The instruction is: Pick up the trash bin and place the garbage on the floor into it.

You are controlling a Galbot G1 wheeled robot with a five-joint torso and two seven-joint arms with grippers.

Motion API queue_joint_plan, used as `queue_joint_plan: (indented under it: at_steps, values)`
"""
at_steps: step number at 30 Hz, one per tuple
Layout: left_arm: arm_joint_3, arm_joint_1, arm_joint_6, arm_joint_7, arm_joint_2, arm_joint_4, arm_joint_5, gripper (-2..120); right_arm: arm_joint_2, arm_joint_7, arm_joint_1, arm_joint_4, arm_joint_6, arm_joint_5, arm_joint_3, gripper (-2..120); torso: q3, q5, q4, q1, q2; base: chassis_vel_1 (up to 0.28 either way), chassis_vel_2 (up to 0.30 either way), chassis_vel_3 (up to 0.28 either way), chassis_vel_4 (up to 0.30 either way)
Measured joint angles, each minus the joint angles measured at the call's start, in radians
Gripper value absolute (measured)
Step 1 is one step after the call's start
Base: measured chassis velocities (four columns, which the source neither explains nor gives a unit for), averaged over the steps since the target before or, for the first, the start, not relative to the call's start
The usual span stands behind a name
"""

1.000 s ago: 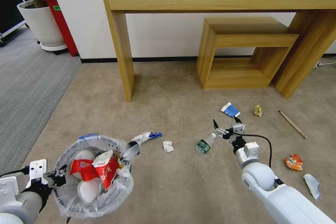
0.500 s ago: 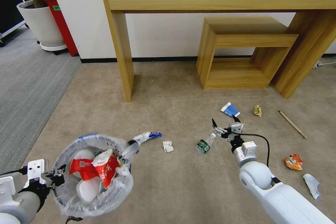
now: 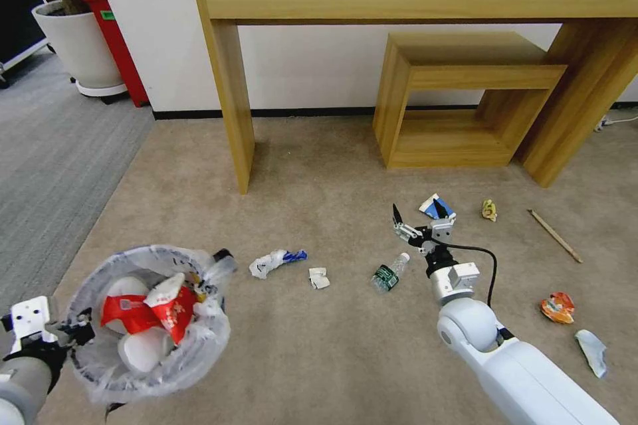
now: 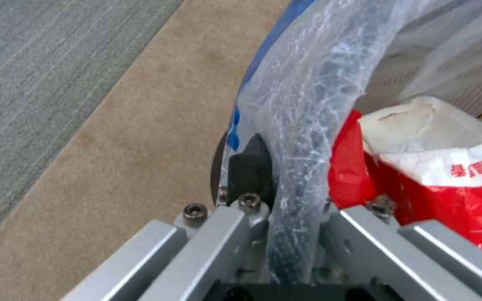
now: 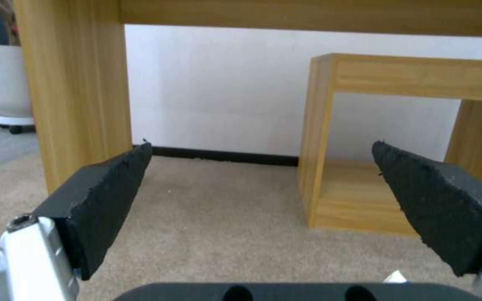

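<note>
Left gripper (image 3: 80, 333) is clamped on the rim of the trash bin (image 3: 149, 325), which already has red wrappers and white stuff inside. Right gripper (image 3: 417, 216) is spread wide and empty; the green-label bottle (image 3: 389, 273) lies just behind it on the floor (image 3: 319, 345), blue-white carton (image 3: 436, 207) right beside its fingers.

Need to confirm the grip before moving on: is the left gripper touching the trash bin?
Touching. The left wrist view shows the left gripper with its fingers shut on the bag-covered rim of the trash bin.
</note>
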Motion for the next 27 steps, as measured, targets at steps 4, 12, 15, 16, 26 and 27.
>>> queue_joint_plan:
  at_steps: [4, 12, 15, 16, 26, 27]
  values:
    - [-0.002, 0.006, 0.001, 0.02, -0.026, -0.002, 0.013, 0, 0.015, -0.005, -0.027, 0.021, 0.003, -0.017, 0.026, 100, 0.0, -0.0001, 0.0, 0.0, 0.0, 0.0, 0.0, 0.0, 0.0]
    - [0.027, 0.003, 0.003, 0.061, -0.065, 0.003, 0.068, 0, 0.023, -0.018, -0.067, 0.05, 0.012, -0.038, 0.059, 100, 0.0, 0.0, -0.0001, 0.0, 0.0, 0.0, 0.0, 0.0, 0.0]
    - [0.038, 0.0, 0.003, 0.073, -0.078, 0.005, 0.083, 0, 0.023, -0.022, -0.071, 0.055, 0.015, -0.039, 0.063, 100, 0.0, 0.0001, -0.0002, 0.0, 0.0, 0.0, 0.0, 0.0, 0.0]
    - [0.042, 0.0, 0.003, 0.08, -0.085, 0.007, 0.093, 0, 0.024, -0.022, -0.072, 0.058, 0.015, -0.04, 0.065, 100, 0.0, 0.0001, -0.0001, 0.0, 0.0, 0.0, 0.0, 0.0, 0.0]
    - [0.068, 0.008, 0.004, 0.107, -0.106, 0.008, 0.128, 0, 0.019, -0.023, -0.083, 0.08, 0.016, -0.039, 0.067, 100, 0.0, 0.0001, 0.0, 0.0, 0.0, 0.0, 0.0, 0.0, 0.0]
    - [0.071, 0.011, 0.004, 0.107, -0.107, 0.008, 0.129, 0, 0.017, -0.023, -0.087, 0.08, 0.018, -0.041, 0.068, 100, 0.0, 0.0, -0.0001, 0.0, 0.0, -0.048, 0.053, 0.053, -0.045]
